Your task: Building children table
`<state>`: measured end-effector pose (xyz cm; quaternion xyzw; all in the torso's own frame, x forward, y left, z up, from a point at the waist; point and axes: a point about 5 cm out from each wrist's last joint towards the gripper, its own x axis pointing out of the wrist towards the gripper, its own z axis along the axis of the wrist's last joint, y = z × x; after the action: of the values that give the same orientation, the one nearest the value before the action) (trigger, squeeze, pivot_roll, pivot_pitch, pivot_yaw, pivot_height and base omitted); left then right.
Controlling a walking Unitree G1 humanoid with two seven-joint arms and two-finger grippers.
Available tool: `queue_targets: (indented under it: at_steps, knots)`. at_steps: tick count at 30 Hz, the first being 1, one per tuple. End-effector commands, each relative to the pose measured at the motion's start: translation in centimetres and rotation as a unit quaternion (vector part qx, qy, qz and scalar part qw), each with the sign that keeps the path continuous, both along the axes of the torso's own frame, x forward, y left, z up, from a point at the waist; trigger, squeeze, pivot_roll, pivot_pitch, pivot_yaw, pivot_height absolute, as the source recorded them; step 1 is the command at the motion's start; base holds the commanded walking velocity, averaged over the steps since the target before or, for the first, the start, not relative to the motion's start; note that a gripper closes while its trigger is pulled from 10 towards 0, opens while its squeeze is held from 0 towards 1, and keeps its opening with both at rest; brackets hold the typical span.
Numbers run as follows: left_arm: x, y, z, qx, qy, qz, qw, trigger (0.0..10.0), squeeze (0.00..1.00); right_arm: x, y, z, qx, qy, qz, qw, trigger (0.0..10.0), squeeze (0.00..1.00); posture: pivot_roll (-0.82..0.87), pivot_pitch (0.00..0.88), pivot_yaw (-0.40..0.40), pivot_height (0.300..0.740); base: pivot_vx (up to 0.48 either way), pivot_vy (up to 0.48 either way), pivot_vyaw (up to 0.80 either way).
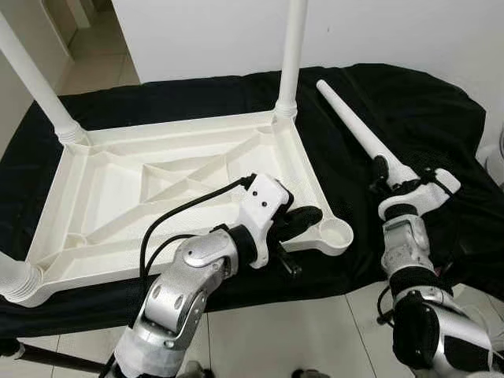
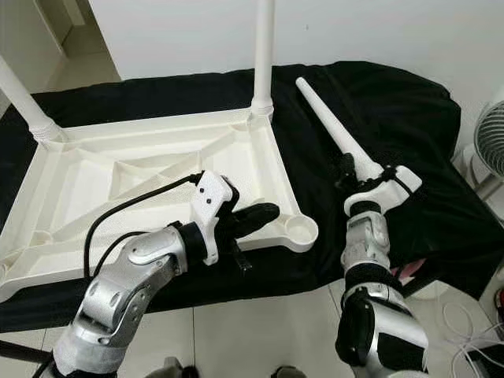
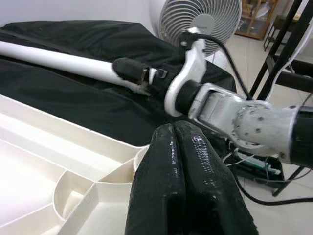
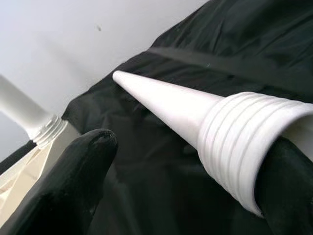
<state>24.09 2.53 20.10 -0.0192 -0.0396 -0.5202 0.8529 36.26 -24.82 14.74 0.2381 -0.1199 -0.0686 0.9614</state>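
The white plastic table top (image 1: 118,197) lies upside down on a black cloth (image 1: 409,102). Legs stand in its far right corner (image 1: 291,55), its far left corner (image 1: 35,87) and its near left corner (image 1: 14,277). The near right corner socket (image 1: 339,234) holds nothing. My left gripper (image 1: 305,217) is shut, empty, and hovers over the near rim just beside that socket. A loose white leg (image 1: 350,122) lies on the cloth to the right. My right gripper (image 4: 195,142) is open around its threaded end (image 4: 244,152), which rests against one finger (image 4: 288,191); the other finger (image 4: 73,186) stands apart.
A white fan (image 2: 490,142) stands on the floor past the cloth's right side, with cables near it. A white wall runs behind the table. Tiled floor (image 1: 299,331) lies in front of the cloth-covered surface.
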Motion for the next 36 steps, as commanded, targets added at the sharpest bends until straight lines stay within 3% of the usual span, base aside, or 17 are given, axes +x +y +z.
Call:
queue_targets:
  at_steps: [1, 5, 6, 7, 8, 18, 28, 29, 30, 36]
  knots:
    - [-0.3, 0.2, -0.2, 0.004, 0.012, 0.018, 1.0, 10.0, 0.0, 0.4, 0.8, -0.1, -0.014, 0.016, 0.023, 1.0, 10.0, 0.0, 0.06, 0.177, 0.089, 0.74, 0.0, 0.0, 0.0]
    - [-0.6, 0.2, -0.2, 0.004, 0.016, 0.019, 1.0, 10.0, 0.0, 0.7, 1.0, 0.1, -0.021, 0.016, 0.031, 0.999, 10.0, 0.0, 0.07, 0.19, 0.09, 0.74, 0.0, 0.0, 0.0]
    - [-0.8, 0.2, -0.3, 0.003, 0.021, 0.021, 1.0, 10.0, 0.0, 1.0, 1.2, 0.4, -0.025, 0.016, 0.038, 0.999, 1.1, 0.0, 0.07, 0.195, 0.09, 0.74, 0.0, 0.0, 0.0]
    - [-0.8, 0.2, -0.3, 0.003, 0.021, 0.021, 1.0, 10.0, 0.0, 1.0, 1.2, 0.4, -0.025, 0.016, 0.038, 0.999, 1.1, 0.0, 0.07, 0.195, 0.09, 0.74, 0.0, 0.0, 0.0]
    - [-1.0, 0.2, -0.4, 0.003, 0.024, 0.022, 0.999, 10.0, 0.0, 1.3, 1.3, 0.8, -0.026, 0.013, 0.043, 0.999, 0.0, 0.0, 0.08, 0.198, 0.088, 0.74, 0.0, 0.0, 0.0]
    - [-1.0, 0.6, -0.4, 0.007, 0.029, 0.033, 0.999, 10.0, 0.0, 2.0, 2.1, 2.5, -0.022, -0.021, 0.052, 0.998, 0.0, 0.0, 0.08, 0.198, 0.079, 0.74, 0.0, 0.0, 0.0]
    - [-0.7, 0.9, -0.5, 0.011, 0.032, 0.042, 0.999, 10.0, 0.0, 1.8, 3.1, 3.3, -0.053, -0.059, 0.059, 0.995, 0.0, 0.0, 0.07, 0.18, 0.066, 0.74, 0.0, 0.0, 0.0]
    - [-0.2, 1.1, -0.7, 0.018, 0.03, 0.059, 0.998, 10.0, 0.0, 1.7, 3.3, 3.4, -0.063, -0.065, 0.058, 0.994, 1.7, 0.0, 0.06, 0.175, 0.066, 0.74, 0.0, 0.0, 0.0]
    - [0.5, 1.3, -0.7, 0.022, 0.034, 0.075, 0.996, 10.0, 0.0, 1.5, 3.6, 3.8, -0.08, -0.076, 0.055, 0.992, 10.0, 0.0, 0.05, 0.168, 0.067, 0.74, 0.0, 0.0, 0.0]
    - [2.4, 1.9, -0.3, 0.012, 0.039, 0.114, 0.993, 10.0, 0.0, 1.2, 4.1, 4.8, -0.112, -0.109, 0.046, 0.987, 10.0, 0.0, 0.03, 0.151, 0.063, 0.74, 0.0, 0.0, 0.0]
